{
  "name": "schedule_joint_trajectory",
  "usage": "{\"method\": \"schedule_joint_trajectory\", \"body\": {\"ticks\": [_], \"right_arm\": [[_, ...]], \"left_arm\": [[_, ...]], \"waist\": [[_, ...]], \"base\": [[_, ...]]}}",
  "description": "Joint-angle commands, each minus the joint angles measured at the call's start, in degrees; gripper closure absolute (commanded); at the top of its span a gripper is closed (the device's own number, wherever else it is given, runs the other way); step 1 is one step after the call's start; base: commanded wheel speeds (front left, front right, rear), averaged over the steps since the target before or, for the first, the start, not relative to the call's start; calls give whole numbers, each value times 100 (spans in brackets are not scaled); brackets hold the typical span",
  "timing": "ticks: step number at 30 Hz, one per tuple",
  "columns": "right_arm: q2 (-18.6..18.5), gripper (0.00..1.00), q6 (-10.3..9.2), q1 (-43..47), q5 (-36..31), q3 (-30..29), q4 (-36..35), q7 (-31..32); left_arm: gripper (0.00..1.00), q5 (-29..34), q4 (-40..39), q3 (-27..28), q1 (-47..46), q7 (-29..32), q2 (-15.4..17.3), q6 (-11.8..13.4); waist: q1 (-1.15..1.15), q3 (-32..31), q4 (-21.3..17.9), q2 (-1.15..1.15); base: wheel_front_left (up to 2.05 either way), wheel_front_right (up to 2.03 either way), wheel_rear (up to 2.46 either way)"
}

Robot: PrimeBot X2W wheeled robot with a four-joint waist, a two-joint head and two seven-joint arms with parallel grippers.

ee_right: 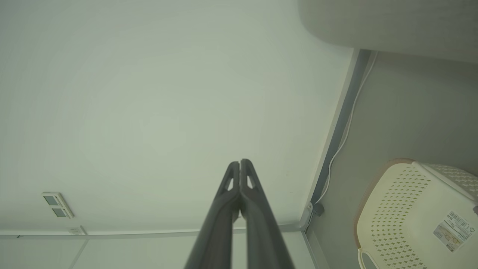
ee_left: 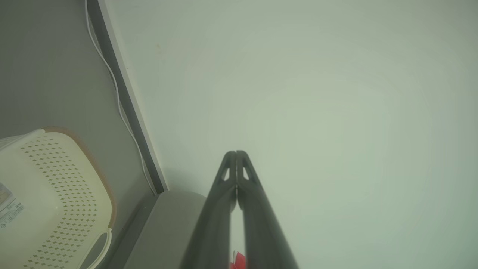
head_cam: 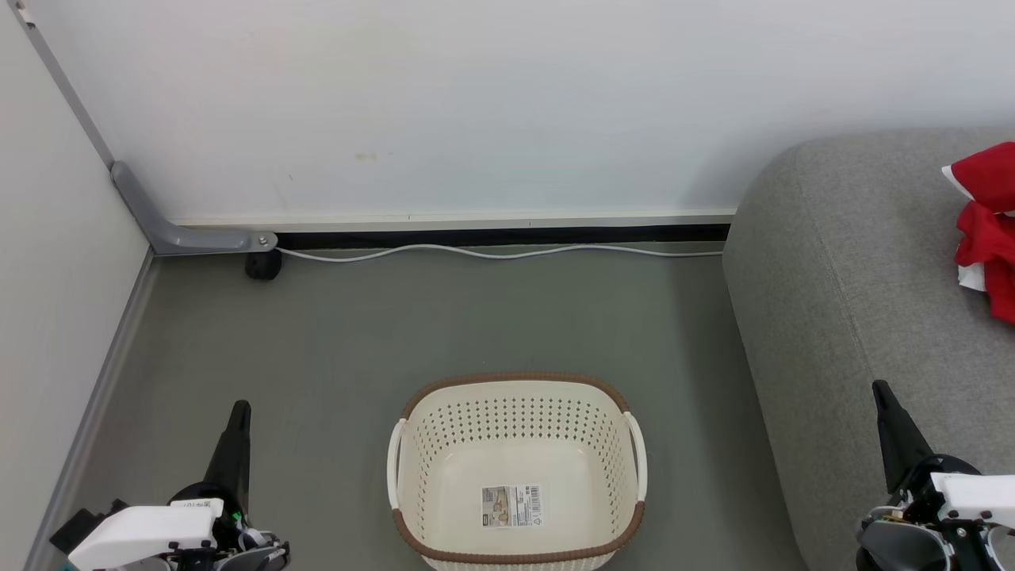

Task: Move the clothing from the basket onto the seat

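The cream perforated basket (head_cam: 517, 468) stands on the grey floor in front of me, holding nothing but a barcode sticker (head_cam: 511, 506) on its bottom. Red clothing (head_cam: 987, 226) with white parts lies on the grey seat (head_cam: 856, 277) at the right edge of the head view. My left gripper (head_cam: 239, 408) is shut and empty at the lower left, left of the basket. My right gripper (head_cam: 879, 388) is shut and empty over the seat's front edge. In the wrist views the left gripper (ee_left: 236, 153) and the right gripper (ee_right: 239, 161) point at the white wall, and the basket (ee_left: 48, 194) (ee_right: 414, 216) shows at the side.
A white wall (head_cam: 476, 103) closes the back, with a white cable (head_cam: 499, 252) along its base and a grey bracket (head_cam: 190, 234) with a black foot in the left corner. A side wall (head_cam: 47, 277) runs on the left. Two small wall panels (ee_right: 56, 204) show in the right wrist view.
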Motion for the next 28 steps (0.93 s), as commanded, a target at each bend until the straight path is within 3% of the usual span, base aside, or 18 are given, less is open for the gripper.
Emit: {"method": "schedule_joint_trajectory", "body": {"ticks": [1,28], "right_arm": [[-58,100,25,-92,64,97,-181,45],[-58,100,25,-92,64,98,-181,44]], "left_arm": [[100,-21,-166,186,-332,34,104,-48],[100,-21,-166,186,-332,34,104,-48]], "waist": [[0,0,0,0],[0,0,0,0]], "base": [[0,0,0],[0,0,0]]}}
